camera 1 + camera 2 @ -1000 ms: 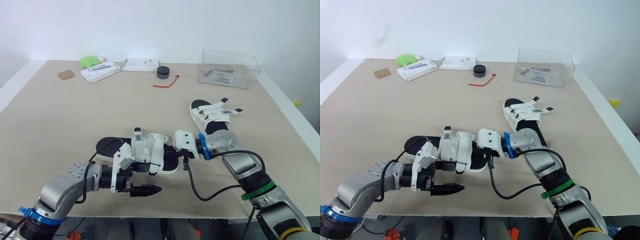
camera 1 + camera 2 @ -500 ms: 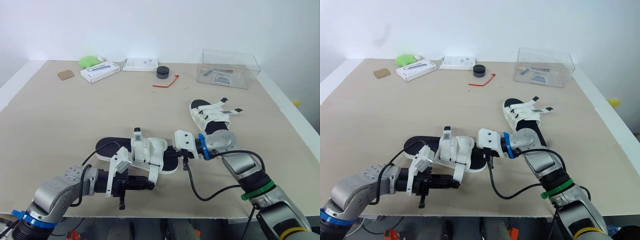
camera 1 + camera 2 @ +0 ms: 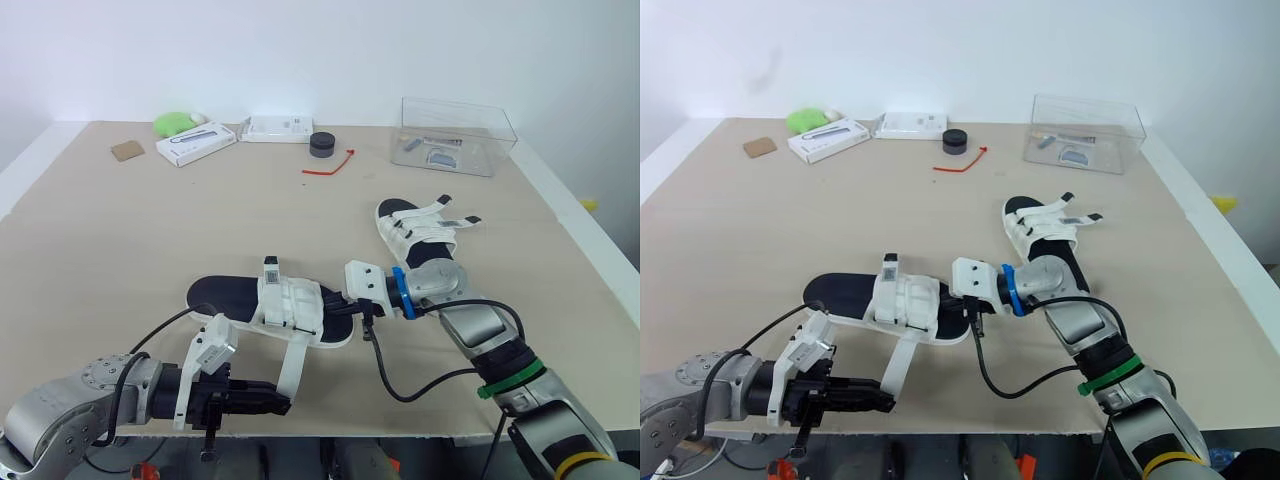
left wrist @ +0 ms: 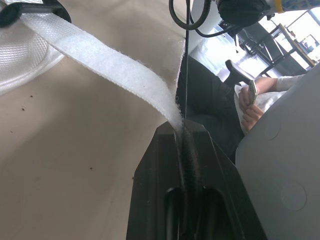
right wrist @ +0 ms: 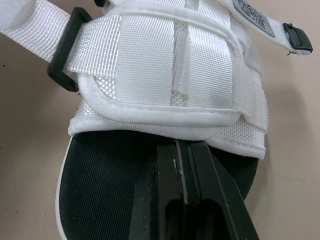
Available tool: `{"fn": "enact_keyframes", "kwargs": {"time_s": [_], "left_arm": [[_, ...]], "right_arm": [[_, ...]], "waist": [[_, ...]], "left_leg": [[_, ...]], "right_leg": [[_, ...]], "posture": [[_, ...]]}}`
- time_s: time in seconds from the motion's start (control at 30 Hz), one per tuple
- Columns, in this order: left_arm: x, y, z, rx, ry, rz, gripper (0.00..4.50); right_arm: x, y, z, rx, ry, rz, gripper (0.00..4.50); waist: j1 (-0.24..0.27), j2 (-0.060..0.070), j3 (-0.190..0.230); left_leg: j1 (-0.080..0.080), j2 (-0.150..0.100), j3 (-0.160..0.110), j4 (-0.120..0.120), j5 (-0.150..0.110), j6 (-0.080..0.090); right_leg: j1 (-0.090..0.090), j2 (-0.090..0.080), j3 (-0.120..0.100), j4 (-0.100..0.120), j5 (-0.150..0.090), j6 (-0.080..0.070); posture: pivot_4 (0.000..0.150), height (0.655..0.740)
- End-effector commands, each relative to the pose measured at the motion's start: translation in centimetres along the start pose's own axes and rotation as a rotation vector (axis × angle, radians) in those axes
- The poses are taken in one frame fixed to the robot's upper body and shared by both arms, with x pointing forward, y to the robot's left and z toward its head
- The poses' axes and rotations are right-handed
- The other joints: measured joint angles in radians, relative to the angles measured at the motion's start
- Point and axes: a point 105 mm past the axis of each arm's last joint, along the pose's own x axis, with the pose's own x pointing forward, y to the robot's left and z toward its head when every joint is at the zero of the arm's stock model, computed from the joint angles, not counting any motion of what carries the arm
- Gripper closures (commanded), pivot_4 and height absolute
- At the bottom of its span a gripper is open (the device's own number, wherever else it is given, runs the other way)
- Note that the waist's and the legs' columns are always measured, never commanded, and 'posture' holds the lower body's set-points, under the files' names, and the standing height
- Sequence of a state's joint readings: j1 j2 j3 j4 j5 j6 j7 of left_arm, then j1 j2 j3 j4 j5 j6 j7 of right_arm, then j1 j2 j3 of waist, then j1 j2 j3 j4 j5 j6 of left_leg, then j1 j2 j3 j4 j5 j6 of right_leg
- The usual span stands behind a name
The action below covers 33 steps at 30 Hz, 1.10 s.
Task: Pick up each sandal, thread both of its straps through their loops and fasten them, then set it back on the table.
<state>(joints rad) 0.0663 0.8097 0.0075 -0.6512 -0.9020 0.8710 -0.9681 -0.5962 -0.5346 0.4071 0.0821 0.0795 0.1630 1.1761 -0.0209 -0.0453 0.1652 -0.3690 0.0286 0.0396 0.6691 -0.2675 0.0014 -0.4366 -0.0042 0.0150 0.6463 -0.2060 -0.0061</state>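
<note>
The near sandal [image 3: 235, 298], black-soled with white straps, lies near the table's front. My right gripper [image 3: 335, 301] is shut on the end of its sole [image 5: 110, 180], just behind the white upper [image 5: 170, 65] and its black loop [image 5: 67, 55]. One white strap [image 3: 294, 360] runs from that loop down toward the table's front edge. My left gripper [image 3: 283, 404] is shut on the strap's end, and the left wrist view shows the strap [image 4: 100, 62] pinched between the fingers [image 4: 160, 165]. The second sandal [image 3: 420, 232] lies behind my right arm with its straps loose.
A clear plastic box [image 3: 458, 135] stands at the back right. A black round object [image 3: 321, 144], a red tie [image 3: 330, 165], two white boxes [image 3: 190, 143], a green object [image 3: 172, 123] and a brown card [image 3: 128, 150] lie along the back. A person's hand [image 4: 250, 102] is beyond the table edge.
My left gripper closed on the strap's end and drew back toward the table's front edge, pulling the strap out long through the loop. The right gripper kept its hold on the sole.
</note>
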Motion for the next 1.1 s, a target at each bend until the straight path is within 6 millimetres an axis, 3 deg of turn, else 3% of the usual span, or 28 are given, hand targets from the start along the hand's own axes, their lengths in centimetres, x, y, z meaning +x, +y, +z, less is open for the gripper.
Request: {"fn": "enact_keyframes", "kwargs": {"time_s": [0.03,0.1,0.23,0.3,0.33,0.47,0.6,0.97,1.07,1.1], "left_arm": [[0.1,-0.5,0.8,0.148,0.026,-0.009,3.23],[-0.2,-0.2,0.6,0.264,0.082,0.0,2.6],[-1.4,0.5,0.3,0.607,0.236,0.0,0.79],[-1.9,1.2,0.8,0.803,0.282,0.004,0.16],[-2.0,1.4,1.0,0.868,0.294,0.004,0.06],[-2.6,3.4,3.7,1.368,0.348,0.011,0.06],[-0.6,3.9,4.2,1.718,0.292,-0.101,0.06],[2.5,3.0,3.0,1.706,0.192,-0.302,0.06],[3.2,2.7,3.2,1.682,0.178,-0.321,0.8],[3.3,2.7,3.2,1.663,0.181,-0.322,1.24]], "right_arm": [[0.2,0.9,-2.7,0.068,0.096,0.026,4.5],[0.1,0.8,-2.8,0.067,0.099,0.025,4.5],[-0.1,0.7,-2.9,0.067,0.104,0.023,4.5],[-0.1,0.7,-3.0,0.068,0.106,0.024,4.5],[-0.2,0.7,-3.0,0.068,0.107,0.025,4.5],[0.1,0.8,-3.0,0.063,0.105,0.035,4.5],[0.3,0.6,-2.7,0.057,0.1,0.034,4.5],[-0.3,0.6,-3.0,0.057,0.113,0.02,4.5],[-0.4,0.8,-3.0,0.06,0.114,0.018,4.5],[-0.4,0.8,-3.1,0.061,0.116,0.018,4.5]], "waist": [[0.0,0.0,0.0],[0.0,0.0,0.0],[0.0,0.001,0.0],[0.001,0.001,0.0],[0.001,0.001,0.001],[0.004,0.001,0.0],[0.003,0.002,-0.001],[0.0,0.001,-0.001],[0.0,0.001,-0.001],[0.0,0.001,-0.001]], "left_leg": [[0.0,0.0,0.0,0.0,0.0,0.0],[0.0,0.0,0.0,0.0,0.0,0.0],[0.0,0.0,0.001,0.0,0.0,0.0],[0.0,0.0,0.001,0.0,0.0,0.0],[0.0,0.0,0.002,0.0,0.0,0.0],[0.0,0.0,0.002,0.0,0.0,0.0],[0.0,0.0,0.005,0.0,0.0,0.001],[0.001,0.002,0.012,0.001,-0.003,0.005],[0.001,0.001,0.012,0.001,-0.003,0.005],[0.0,0.001,0.012,0.001,-0.003,0.005]], "right_leg": [[0.0,0.0,0.0,0.0,0.0,0.0],[0.0,0.0,0.0,0.0,0.0,0.0],[0.0,-0.001,0.0,0.0,0.0,0.0],[0.0,-0.002,0.001,0.0,0.0,0.0],[-0.001,-0.003,0.001,0.0,0.0,0.0],[0.0,-0.003,0.0,0.0,0.001,-0.001],[0.0,-0.003,0.002,0.0,0.002,-0.001],[-0.001,-0.001,0.004,-0.001,0.005,0.005],[-0.001,0.0,0.004,-0.001,0.006,0.005],[-0.001,0.001,0.005,-0.001,0.006,0.006]], "posture": [[0.15,0.74],[0.15,0.74],[0.15,0.74],[0.15,0.74],[0.15,0.74],[0.15,0.74],[0.15,0.74],[0.15,0.74],[0.15,0.74],[0.15,0.74]]}}
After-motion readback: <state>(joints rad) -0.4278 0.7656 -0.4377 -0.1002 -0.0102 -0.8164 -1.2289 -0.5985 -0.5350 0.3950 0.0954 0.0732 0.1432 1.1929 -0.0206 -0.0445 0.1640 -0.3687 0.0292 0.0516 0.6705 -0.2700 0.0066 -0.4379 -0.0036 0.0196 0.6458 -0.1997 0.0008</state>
